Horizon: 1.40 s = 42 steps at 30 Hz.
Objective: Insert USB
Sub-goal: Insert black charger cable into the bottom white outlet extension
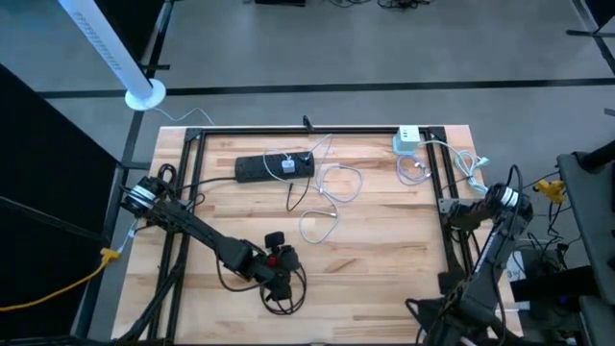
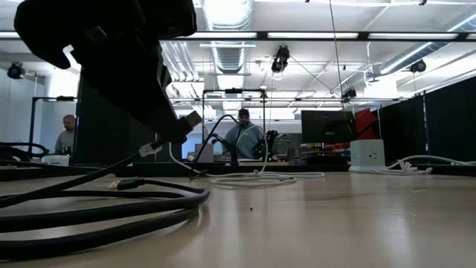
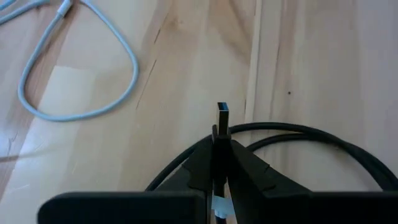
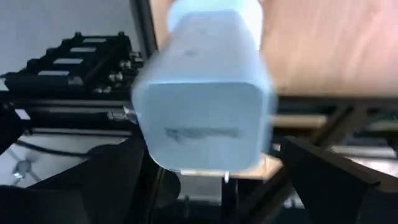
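Bare table centre-right; white cable loops & power strip clutter the back.

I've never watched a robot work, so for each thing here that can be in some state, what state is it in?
Left claw: shut on the USB plug.
USB plug: held, tip pointing forward, not inserted.
Right claw: open, white charger block between its fingers.
White charger block: blurred, whether it touches a finger is unclear.
Black power strip: lying flat, white plug in it.
White cable: loose on the table.

The white charger before my right wrist camera is blurred and cut off at the top edge (its ports hidden), and my left fingers hide the USB plug body.
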Each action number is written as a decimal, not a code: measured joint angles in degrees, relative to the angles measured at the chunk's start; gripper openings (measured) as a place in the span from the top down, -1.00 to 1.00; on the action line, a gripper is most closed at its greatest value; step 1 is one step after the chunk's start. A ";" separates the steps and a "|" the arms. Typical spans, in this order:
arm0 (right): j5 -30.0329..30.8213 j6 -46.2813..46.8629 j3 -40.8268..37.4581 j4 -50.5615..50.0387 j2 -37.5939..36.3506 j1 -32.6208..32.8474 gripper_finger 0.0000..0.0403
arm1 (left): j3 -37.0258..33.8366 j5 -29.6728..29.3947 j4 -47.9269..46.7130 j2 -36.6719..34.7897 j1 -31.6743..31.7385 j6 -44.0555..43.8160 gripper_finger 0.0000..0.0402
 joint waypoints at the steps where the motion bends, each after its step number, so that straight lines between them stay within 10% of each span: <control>1: 0.18 -0.74 -0.02 0.86 0.20 0.02 -0.81 | -0.02 0.00 -0.07 0.00 0.02 0.00 0.89; 14: 7.63 -0.18 -2.97 5.59 0.13 0.00 -0.80 | -0.02 -0.16 0.82 0.00 0.08 -0.08 0.89; 21: 4.39 2.00 -6.82 7.51 0.08 -0.03 -0.44 | -1.43 -0.50 1.03 0.00 0.11 0.44 0.89; 31: 2.99 -16.21 -5.69 5.56 0.08 -1.78 -0.45 | -4.96 -0.48 1.95 0.00 0.06 0.48 0.89; 42: 18.91 -32.50 -2.21 -1.52 0.04 -2.13 -0.45 | -5.44 -0.04 6.06 0.00 0.04 3.17 0.89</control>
